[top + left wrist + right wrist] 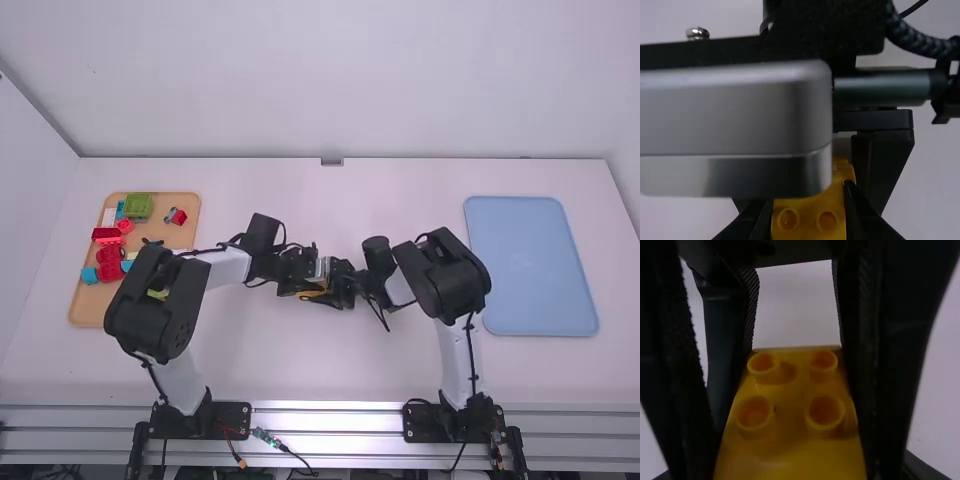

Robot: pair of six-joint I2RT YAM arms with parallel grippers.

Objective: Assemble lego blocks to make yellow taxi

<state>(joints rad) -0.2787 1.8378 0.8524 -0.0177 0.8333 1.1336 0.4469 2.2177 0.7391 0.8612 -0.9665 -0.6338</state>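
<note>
left: tray (pixel 88 315), blocks (pixel 138 206) on it | right: second tray (pixel 530 265) | between: block piece (pixel 314 293)

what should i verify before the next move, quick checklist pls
1. Yellow piece gripped by the left end effector: ok, fingers shut on it.
2. Right end effector at the same spot, mid-table: ok.
3. Room between the two end effectors: not ok, they meet closely at the piece, so small moves seem wiser.
4. Studs on the yellow piece unobstructed: ok, four show in the right wrist view.
5. Yellow joint fully pressed together: cannot tell.
6. Green block on the tan tray: ok.
</note>
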